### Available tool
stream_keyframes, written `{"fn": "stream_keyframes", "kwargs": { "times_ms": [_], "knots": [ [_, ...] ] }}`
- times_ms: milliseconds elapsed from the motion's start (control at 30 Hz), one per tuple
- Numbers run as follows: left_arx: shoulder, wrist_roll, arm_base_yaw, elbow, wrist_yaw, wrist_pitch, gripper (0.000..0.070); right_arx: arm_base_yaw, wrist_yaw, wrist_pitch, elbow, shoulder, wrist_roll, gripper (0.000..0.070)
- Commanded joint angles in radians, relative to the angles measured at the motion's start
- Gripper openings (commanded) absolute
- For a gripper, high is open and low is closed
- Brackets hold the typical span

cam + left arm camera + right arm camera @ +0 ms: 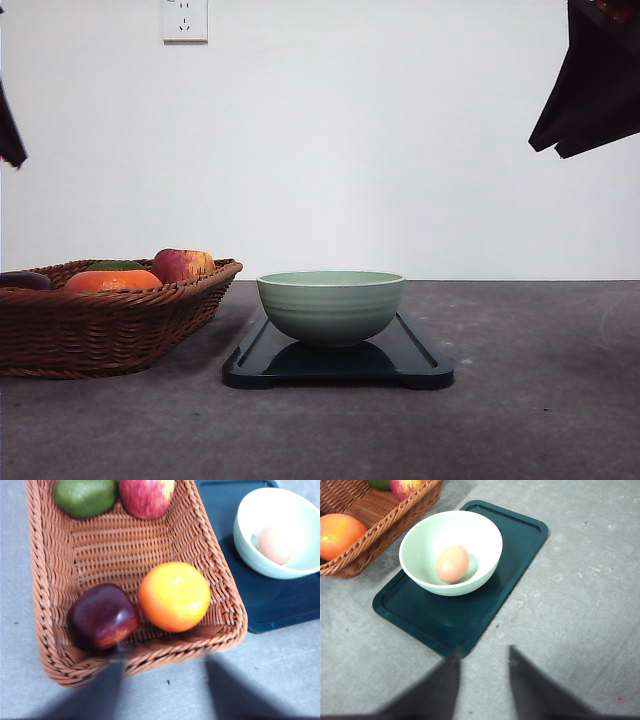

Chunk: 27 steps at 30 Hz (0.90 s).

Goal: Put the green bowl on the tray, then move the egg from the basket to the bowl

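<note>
The egg (452, 563) lies in the bottom of the green bowl (451, 550), a little off centre, and the bowl stands upright on the tray (515, 545), toward the end of it nearest the basket (370, 510); from the front the bowl (331, 306) sits squarely on the tray (338, 366), with the basket (105, 325) just beside the tray on my left and not touching the bowl; in the basket I see an orange (174, 596), a dark red apple (102, 616), a green fruit (85, 496) and a red-and-yellow apple (146, 496); my right pincer (482, 667) hangs above the grey tabletop (580, 610) just off the tray's near edge, its two fingers (442, 687) apart with nothing between them, the bowl and egg well clear of it; my left pincer (162, 672) hovers over the basket's near rim, beside the dark apple, its fingers likewise spread and holding nothing; the bowl and egg lie off to one side of it, beyond the basket's wall.
</note>
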Motion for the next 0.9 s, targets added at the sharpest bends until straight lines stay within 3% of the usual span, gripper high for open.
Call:
{"fn": "stream_keyframes", "kwargs": {
  "times_ms": [0, 567, 667, 767, 867],
  "knots": [
    [0.005, -0.007, -0.004, 0.006, 0.003, 0.008, 0.0013, 0.007, -0.011, 0.007, 0.005, 0.007, -0.003, 0.0015],
    [-0.001, -0.007, -0.004, 0.006, 0.003, -0.005, 0.0, 0.007, -0.044, 0.045, 0.005, 0.006, -0.003, 0.0015],
    [-0.019, 0.029, 0.019, 0.003, 0.001, -0.003, 0.0, 0.007, -0.044, 0.045, 0.005, 0.006, -0.003, 0.0015],
    [-0.07, 0.046, 0.087, -0.045, 0.001, 0.069, 0.0, 0.007, -0.044, 0.045, 0.005, 0.006, -0.004, 0.0015],
    [-0.16, 0.034, 0.176, -0.149, 0.001, 0.227, 0.0, 0.007, -0.044, 0.045, 0.005, 0.006, -0.004, 0.0015]
  ]
}}
